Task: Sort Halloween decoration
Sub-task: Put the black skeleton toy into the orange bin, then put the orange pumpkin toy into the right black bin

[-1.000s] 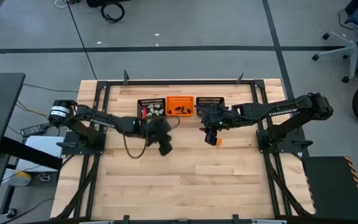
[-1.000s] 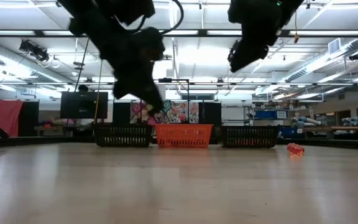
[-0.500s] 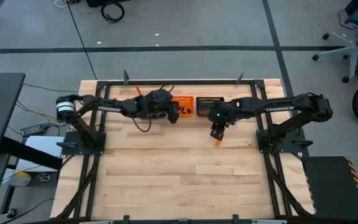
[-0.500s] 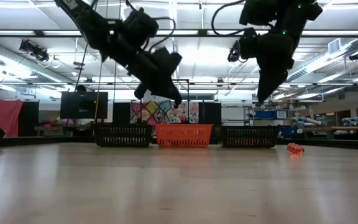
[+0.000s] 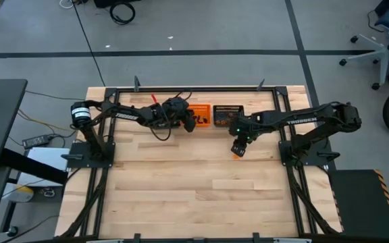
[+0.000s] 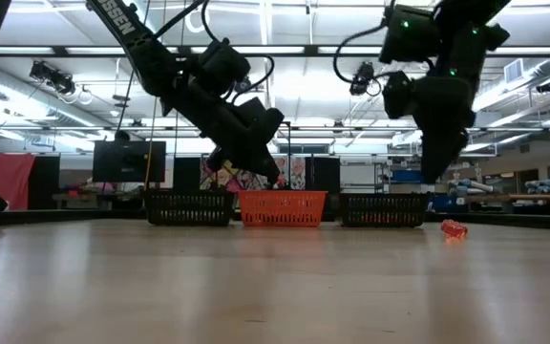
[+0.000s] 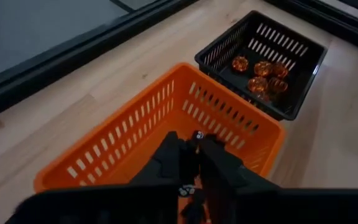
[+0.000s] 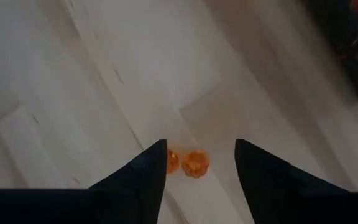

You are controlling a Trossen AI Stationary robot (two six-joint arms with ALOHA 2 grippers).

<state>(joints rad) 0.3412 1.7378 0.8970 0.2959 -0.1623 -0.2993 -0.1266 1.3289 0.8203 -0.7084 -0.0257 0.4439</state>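
- Right tool (image 8: pixel 197 165) hangs above the bare tabletop (image 5: pixel 194 189), its two dark fingers (image 8: pixel 142 171) spread well apart and holding nothing.
- Between those fingers, seen from the right wrist, two small orange trinkets (image 8: pixel 194 163) lie on the wood, touching or just beside each other, one partly hidden by a finger.
- From above, the same orange pieces show as one small spot (image 5: pixel 236 152) under the right tool (image 5: pixel 238 148), near the baskets but outside them.
- At tabletop level an orange trinket (image 6: pixel 454 229) rests on the wood, to the right of the basket row, with the right tool (image 6: pixel 434 167) above it.
- Left tool (image 7: pixel 196 155) is over the orange mesh basket (image 7: pixel 135 149); its fingers are nearly together, and a tiny dark piece with a pale spot (image 7: pixel 198 134) sits at their tips. Whether it is gripped cannot be told.
- From above, the left tool (image 5: pixel 191 123) is over that orange basket (image 5: pixel 201 108), which holds black trinkets (image 5: pixel 200 120).
- Next to it, a black mesh basket (image 7: pixel 303 87) holds several orange trinkets (image 7: pixel 261 73).
- In the level view, three baskets stand in a row: black (image 6: pixel 190 207), orange (image 6: pixel 283 207), black (image 6: pixel 383 209).
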